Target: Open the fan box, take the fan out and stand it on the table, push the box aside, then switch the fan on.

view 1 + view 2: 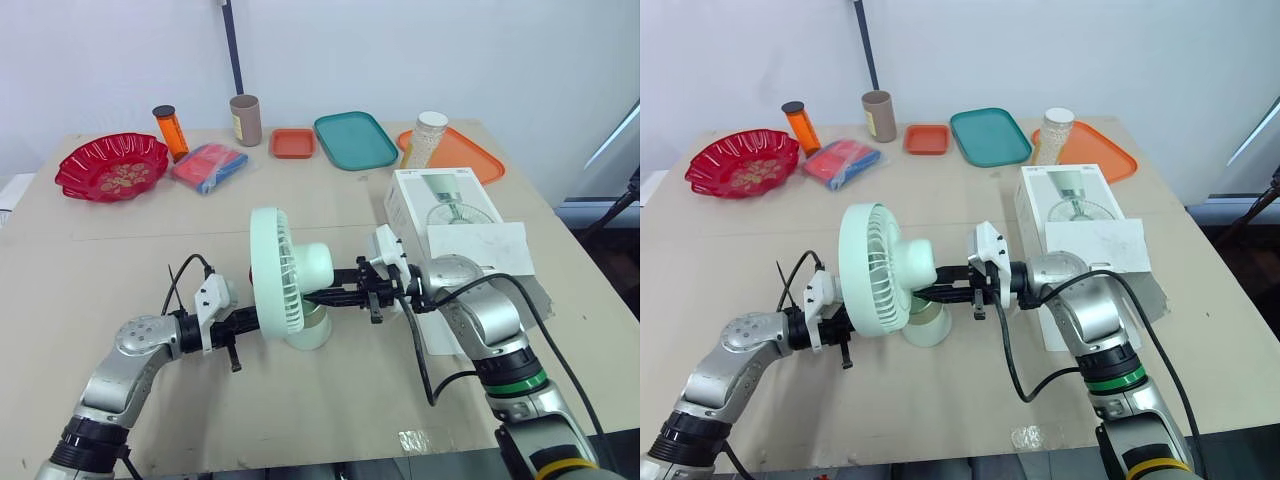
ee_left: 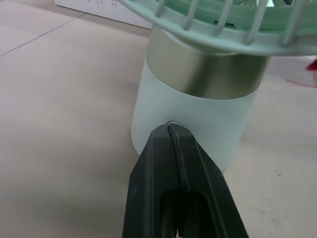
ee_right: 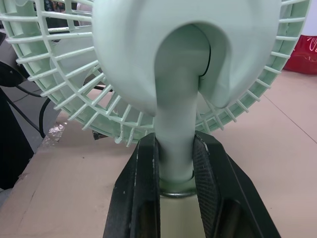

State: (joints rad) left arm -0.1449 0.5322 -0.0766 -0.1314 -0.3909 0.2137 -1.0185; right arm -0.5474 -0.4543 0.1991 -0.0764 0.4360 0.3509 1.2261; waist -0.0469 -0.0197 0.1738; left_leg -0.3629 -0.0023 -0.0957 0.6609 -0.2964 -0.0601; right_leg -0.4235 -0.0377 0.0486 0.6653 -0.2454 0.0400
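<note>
The fan (image 1: 285,275) stands upright on the tabletop (image 1: 120,260), with the box (image 1: 445,205) off to its right. The right hand (image 3: 176,161) clamps its neck (image 3: 176,124) from behind. The left hand (image 2: 169,134), pinched shut and empty, touches the base (image 2: 198,114) and is likely best placed to switch it on.

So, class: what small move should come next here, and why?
Probably press the shut left tool into the base of the fan: it stands upright, the right tool clamps its neck, and the box sits aside.
</note>
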